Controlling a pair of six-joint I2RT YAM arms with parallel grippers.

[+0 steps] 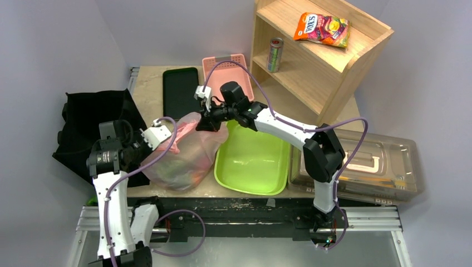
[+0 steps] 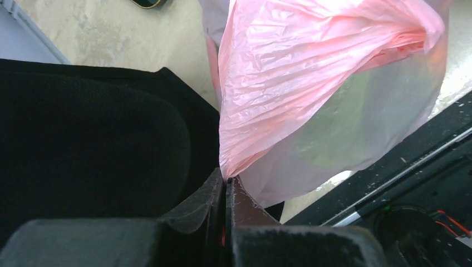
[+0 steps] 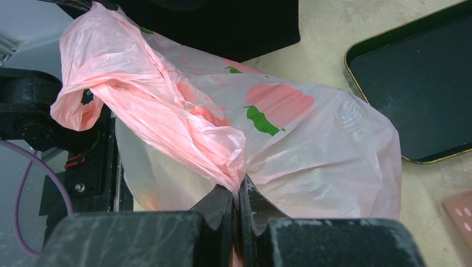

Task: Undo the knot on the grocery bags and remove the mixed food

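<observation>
The left gripper (image 2: 225, 182) has its jaws pressed together on a fold at the left shoulder of the pink grocery bag (image 1: 181, 158). The knot (image 3: 183, 125), a twisted rope of handles, spans the bag's top between both arms, its long axis running left to right. The right gripper (image 3: 238, 193) pinches the twist's right end and appears nearer the tie. The bag stands just left of the green tub (image 1: 253, 161).
</observation>
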